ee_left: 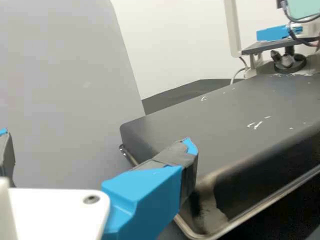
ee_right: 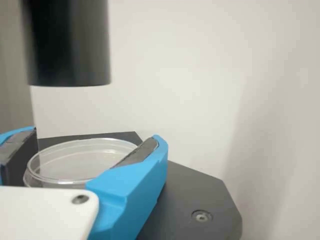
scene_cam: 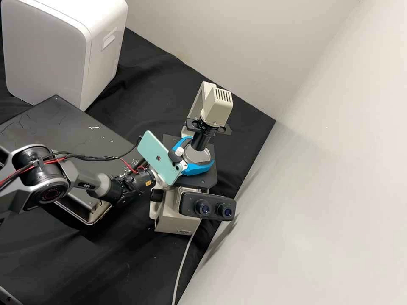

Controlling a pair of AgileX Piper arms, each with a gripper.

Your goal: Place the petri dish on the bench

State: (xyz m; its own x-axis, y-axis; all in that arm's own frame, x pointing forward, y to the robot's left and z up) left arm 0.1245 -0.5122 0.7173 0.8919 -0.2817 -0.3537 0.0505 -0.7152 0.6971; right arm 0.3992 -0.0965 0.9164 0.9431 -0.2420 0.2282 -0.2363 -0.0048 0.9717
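Lifting petri dish (ee_right: 75, 162) off microscope stage (ee_right: 190, 195): right jaws clamp rim; keep level, clear condenser (ee_right: 65, 40), lower onto tabletop (scene_cam: 63, 262). Left jaws wide.

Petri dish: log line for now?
clear round petri dish on black microscope stage; right gripper shut on it; left gripper open by black metal tray

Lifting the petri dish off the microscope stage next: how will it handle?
The petri dish looks like thin clear plastic: probably light, but liable to crack if squeezed hard. Its smooth round wall offers the right pincer little contact, so it may slip or rotate. Shallow and wide, it should sit stably once set down.
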